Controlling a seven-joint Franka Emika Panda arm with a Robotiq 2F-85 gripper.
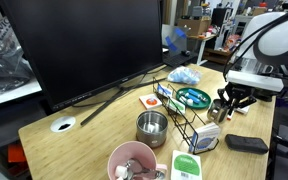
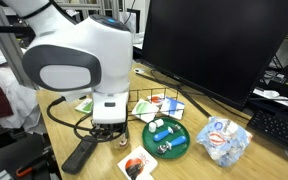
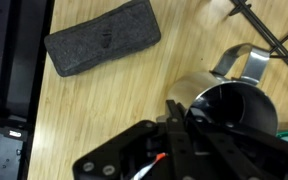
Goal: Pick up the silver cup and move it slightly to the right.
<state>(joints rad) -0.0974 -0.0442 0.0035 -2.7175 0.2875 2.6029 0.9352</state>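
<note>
In the wrist view the silver cup (image 3: pixel 239 108), small, with a pale rim, a dark inside and a bent handle, stands at the right. My gripper (image 3: pixel 176 118) has its fingers close together over the cup's near rim, one outside the wall and one inside. It looks shut on the cup's wall. In an exterior view the gripper (image 1: pixel 230 104) hangs low over the table's right end beside the wire rack (image 1: pixel 184 112), and the cup is mostly visible beside it. In an exterior view the arm (image 2: pixel 79 60) hides the cup.
A black eraser (image 3: pixel 102 38) lies close to the cup, also seen in both exterior views (image 1: pixel 246 144) (image 2: pixel 81 153). A wider steel cup (image 1: pixel 151 127), a pink mug (image 1: pixel 134 160), a green plate (image 1: pixel 194 97) and a large monitor (image 1: pixel 84 45) share the table.
</note>
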